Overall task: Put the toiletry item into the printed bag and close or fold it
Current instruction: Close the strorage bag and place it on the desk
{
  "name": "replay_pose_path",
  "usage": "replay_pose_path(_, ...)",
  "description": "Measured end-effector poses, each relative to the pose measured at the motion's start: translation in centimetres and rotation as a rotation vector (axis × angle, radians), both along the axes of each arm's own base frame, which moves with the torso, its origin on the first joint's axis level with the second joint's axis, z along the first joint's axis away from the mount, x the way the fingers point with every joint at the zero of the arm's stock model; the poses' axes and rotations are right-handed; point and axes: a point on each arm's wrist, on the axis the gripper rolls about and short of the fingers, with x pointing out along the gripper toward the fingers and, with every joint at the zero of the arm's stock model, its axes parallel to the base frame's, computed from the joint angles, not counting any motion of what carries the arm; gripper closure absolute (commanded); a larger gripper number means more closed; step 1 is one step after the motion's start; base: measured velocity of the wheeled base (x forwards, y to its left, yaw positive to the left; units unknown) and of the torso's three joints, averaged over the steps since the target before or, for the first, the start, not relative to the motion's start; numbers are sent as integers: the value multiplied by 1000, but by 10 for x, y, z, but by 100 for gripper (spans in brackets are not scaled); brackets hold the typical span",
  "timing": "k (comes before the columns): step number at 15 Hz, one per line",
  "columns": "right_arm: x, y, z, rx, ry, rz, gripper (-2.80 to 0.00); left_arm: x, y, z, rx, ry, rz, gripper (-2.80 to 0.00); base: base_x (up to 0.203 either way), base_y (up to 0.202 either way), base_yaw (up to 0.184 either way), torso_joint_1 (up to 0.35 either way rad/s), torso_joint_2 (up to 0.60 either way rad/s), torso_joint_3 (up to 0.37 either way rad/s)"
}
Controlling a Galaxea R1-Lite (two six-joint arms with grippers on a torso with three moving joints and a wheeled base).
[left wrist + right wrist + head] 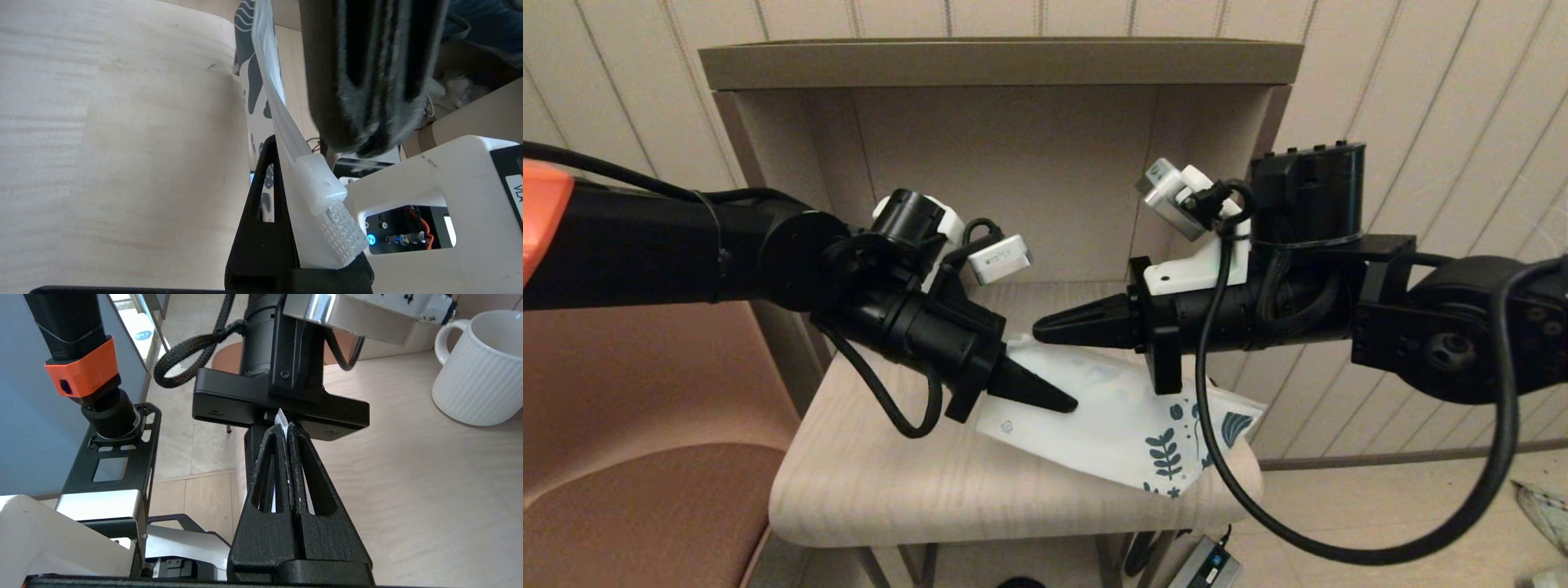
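The printed bag (1111, 416) is white with dark teal leaf and flower prints at one end. The counter (890, 482) is pale woodgrain; the ribbed mug (478, 371) is white.

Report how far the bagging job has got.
Done: no toiletry item shows anywhere, so it may be inside the printed bag, unconfirmed. In hand: the left end effector grips the zip edge; the right end effector pinches a white sliver there. Left: closing it.

A pale wooden table (874, 482) carries the printed bag (1111, 425) at its front right corner, slightly overhanging the edge, and a white ribbed mug (478, 371).
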Motion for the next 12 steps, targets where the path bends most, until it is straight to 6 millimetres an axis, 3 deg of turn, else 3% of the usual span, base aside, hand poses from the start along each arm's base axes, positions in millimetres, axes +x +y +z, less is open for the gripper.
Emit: replay_pose_path(12,5,7,-6,-13,16,-17,-280,0,0,1,-3,-3,-1,0,0,0,0,0,0,0)
